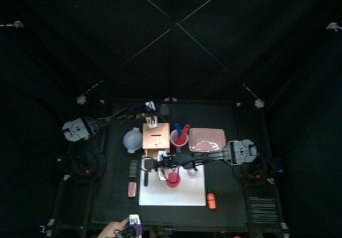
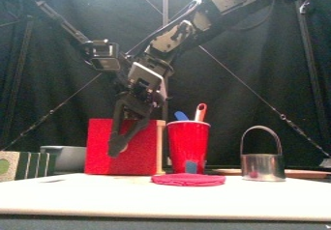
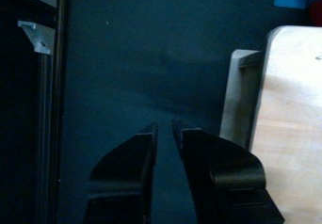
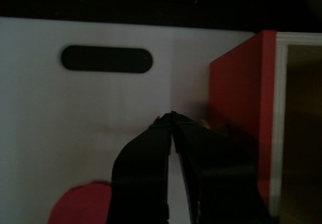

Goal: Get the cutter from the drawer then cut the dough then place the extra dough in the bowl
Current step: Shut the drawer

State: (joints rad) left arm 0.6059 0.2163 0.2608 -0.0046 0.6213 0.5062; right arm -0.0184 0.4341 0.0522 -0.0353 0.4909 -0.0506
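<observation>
At centre left of the front frame, I see the right pincer (image 2: 120, 147) clenched on nothing, in front of the red drawer front (image 2: 153, 161). The cutter (image 2: 262, 157) stands at right on the white board (image 2: 77, 190), and the dough (image 2: 188, 180) lies at centre. The left pincer (image 3: 164, 126) is partly open and empty above the table (image 3: 138, 49).

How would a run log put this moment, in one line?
right fingers shut at red drawer | cutter upright, right of cup | dough flat on board | left arm resting beside box
</observation>
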